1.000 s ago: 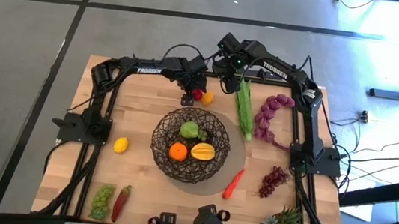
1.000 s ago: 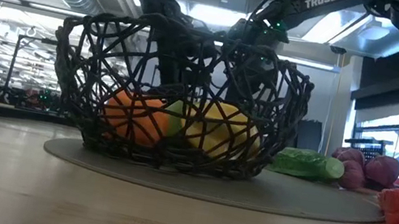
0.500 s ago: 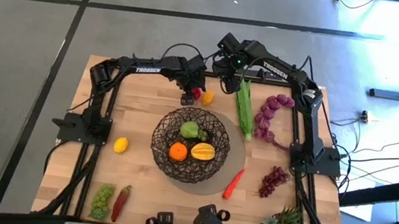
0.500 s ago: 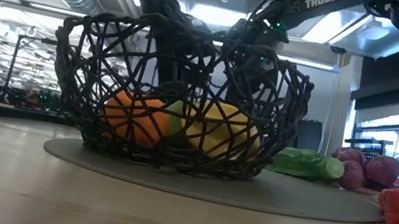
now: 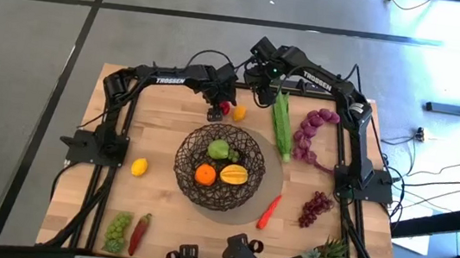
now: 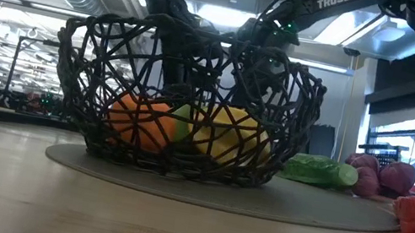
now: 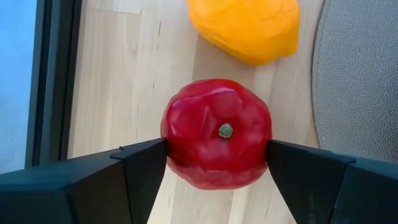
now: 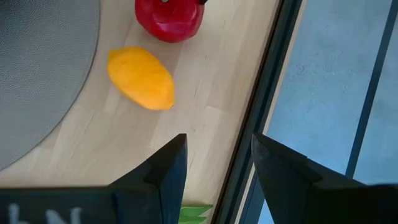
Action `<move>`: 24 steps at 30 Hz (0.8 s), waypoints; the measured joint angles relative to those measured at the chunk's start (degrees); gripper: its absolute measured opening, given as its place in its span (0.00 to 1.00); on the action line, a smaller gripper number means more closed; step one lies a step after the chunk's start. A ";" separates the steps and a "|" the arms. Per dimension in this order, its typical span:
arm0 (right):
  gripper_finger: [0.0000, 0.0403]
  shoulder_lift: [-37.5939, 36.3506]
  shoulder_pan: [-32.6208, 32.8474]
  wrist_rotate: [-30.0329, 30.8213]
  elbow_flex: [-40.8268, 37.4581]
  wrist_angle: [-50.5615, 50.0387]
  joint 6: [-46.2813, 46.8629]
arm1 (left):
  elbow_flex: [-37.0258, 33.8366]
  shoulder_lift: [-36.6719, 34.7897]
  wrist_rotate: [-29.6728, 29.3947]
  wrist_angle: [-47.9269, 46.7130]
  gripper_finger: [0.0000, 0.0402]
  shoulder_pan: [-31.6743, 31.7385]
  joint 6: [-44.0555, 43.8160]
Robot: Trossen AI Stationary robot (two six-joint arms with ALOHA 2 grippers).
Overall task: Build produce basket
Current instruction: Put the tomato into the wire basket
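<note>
Nothing moved since earlier. Left end effector (image 7: 216, 163) stays clenched on glossy red toy apple (image 7: 216, 140) near desk's far edge; right end effector (image 8: 216, 163) released beside it.

A: Basket location and contents?

B: The basket (image 5: 220, 166), a dark open wire-mesh bowl, sits upright on a grey round mat (image 5: 271, 175) at table centre. Inside lie a green apple (image 5: 218, 149), an orange (image 5: 205, 175) and a yellow star fruit.

A: Loose produce?

B: Far edge: red apple (image 7: 216, 132), stem up, with a yellow-orange fruit (image 7: 245, 26) just beside it. Right of the basket: leafy stalk (image 5: 282, 123), purple vegetable (image 5: 310, 131), purple grapes (image 5: 316, 207), carrot (image 5: 268, 211). Left: lemon (image 5: 139, 166). Near-left corner: green grapes (image 5: 118, 230) beside the red chilli (image 5: 140, 232).
</note>
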 joint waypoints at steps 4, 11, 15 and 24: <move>0.44 0.00 0.00 0.00 0.00 0.10 -0.02 | 0.00 -0.06 0.00 -0.96 0.63 0.01 0.02; 0.44 0.00 0.02 -0.02 0.00 0.10 -0.01 | 0.11 -0.11 -0.11 -2.22 0.63 0.00 0.01; 0.44 0.00 0.00 0.00 0.00 2.14 -3.28 | 0.11 -0.11 -0.15 -2.24 0.63 -0.01 -1.11; 0.44 0.00 0.00 0.00 0.00 6.90 -4.49 | 0.11 -0.11 -0.15 -2.20 0.63 0.01 -1.30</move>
